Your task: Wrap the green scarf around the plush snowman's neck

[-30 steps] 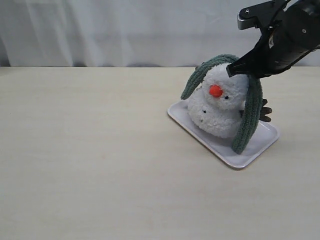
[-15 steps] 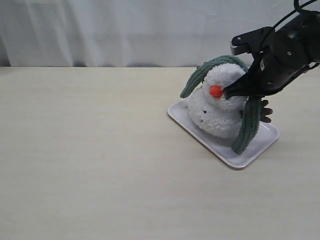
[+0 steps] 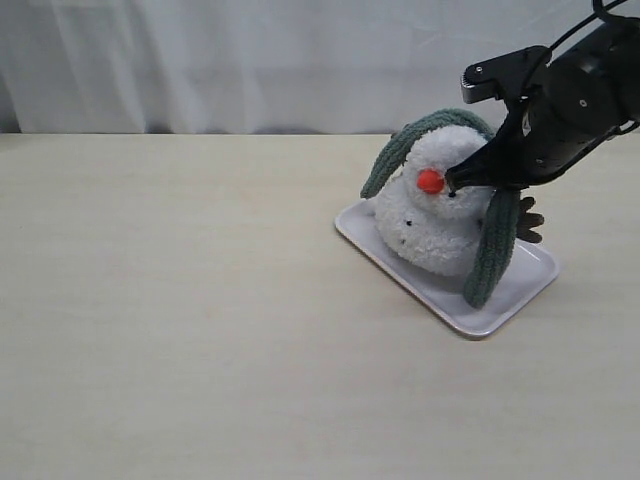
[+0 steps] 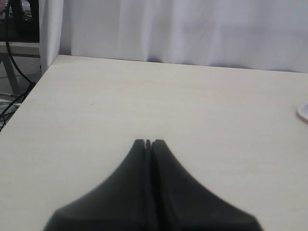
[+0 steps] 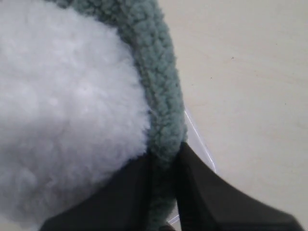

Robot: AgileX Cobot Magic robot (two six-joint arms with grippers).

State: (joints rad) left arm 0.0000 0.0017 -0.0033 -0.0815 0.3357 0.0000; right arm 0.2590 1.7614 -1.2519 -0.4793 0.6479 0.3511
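The plush snowman (image 3: 432, 218) stands tilted on a white tray (image 3: 468, 316), orange nose facing the camera. The green scarf (image 3: 497, 240) is draped over its head, one end hanging at the left (image 3: 385, 165), the other down the right side onto the tray. My right gripper (image 3: 472, 182) is at the right side of the head, shut on the scarf's right strand. In the right wrist view the scarf (image 5: 162, 91) runs between the two fingers of the gripper (image 5: 163, 156), against the white plush (image 5: 67, 110). The neck is hidden. My left gripper (image 4: 149, 142) is shut and empty above bare table.
A brown twig arm (image 3: 530, 220) sticks out behind the hanging scarf. A white curtain (image 3: 250, 60) lines the table's back edge. The left wrist view shows the table's side edge (image 4: 29, 91) and a sliver of the tray (image 4: 304, 111).
My right gripper came down from above the snowman's head to its right side and closed on the scarf's right strand. The snowman and tray stayed put.
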